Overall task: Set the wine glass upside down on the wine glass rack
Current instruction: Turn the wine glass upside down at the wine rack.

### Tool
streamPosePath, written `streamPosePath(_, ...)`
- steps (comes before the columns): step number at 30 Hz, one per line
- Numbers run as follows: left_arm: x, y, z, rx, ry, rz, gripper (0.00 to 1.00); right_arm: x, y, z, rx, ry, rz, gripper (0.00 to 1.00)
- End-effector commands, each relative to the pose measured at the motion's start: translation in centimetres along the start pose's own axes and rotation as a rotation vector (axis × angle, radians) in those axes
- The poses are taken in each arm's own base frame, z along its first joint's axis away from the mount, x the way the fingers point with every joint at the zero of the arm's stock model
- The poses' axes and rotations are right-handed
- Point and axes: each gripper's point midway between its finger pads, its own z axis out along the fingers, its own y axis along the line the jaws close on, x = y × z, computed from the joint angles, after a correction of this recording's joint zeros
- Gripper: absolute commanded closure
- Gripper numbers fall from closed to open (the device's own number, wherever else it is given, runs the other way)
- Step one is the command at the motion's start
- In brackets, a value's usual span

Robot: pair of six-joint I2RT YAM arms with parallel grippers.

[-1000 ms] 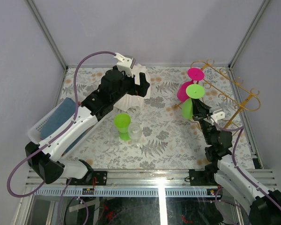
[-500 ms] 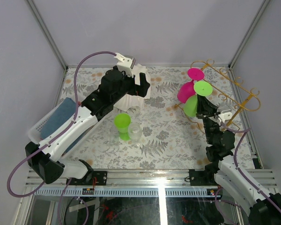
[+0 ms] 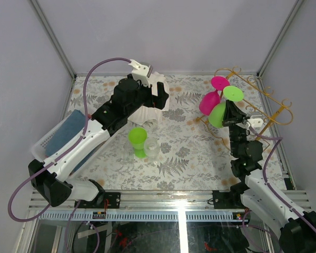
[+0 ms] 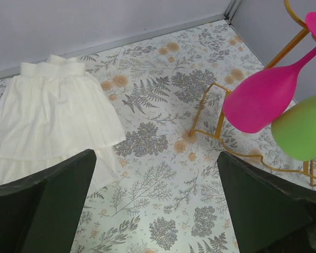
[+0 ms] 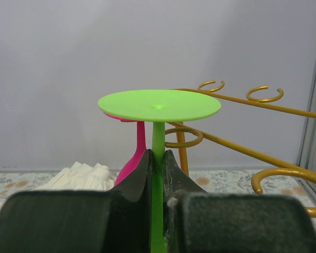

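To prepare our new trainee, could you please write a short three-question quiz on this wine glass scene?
1. True or false: the right gripper is shut on the stem of the lime-green plastic wine glass, with the glass's foot pointing up.
2. Which item hangs upside down on the gold wire rack? A) the magenta plastic wine glass; B) a clear tumbler; C) a white basket.
3. Fill in the blank: the left gripper is ____ and holds nothing.
Key: 1 true; 2 A; 3 open.
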Motion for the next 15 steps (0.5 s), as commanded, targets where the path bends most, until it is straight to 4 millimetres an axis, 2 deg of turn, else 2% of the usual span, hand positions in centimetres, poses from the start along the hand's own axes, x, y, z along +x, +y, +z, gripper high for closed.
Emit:
streamPosePath(1, -1.8, -0.2, -0.5, 0.007, -0.064, 0.019, 0.0, -2.8, -1.1, 1.2, 0.081, -0.07, 0.038, 1.0)
streamPosePath(8, -1.8, -0.1, -0.6, 0.002, -0.065, 0.021, 0.0, -1.9, -1.3, 1.7, 0.104, -0.033, 0.041, 1.0)
streamPosePath(15, -1.8, -0.1, -0.6, 0.003, -0.066, 0.023, 0.0, -1.0, -2.4, 1.0, 0.158, -0.006, 0.038, 1.0)
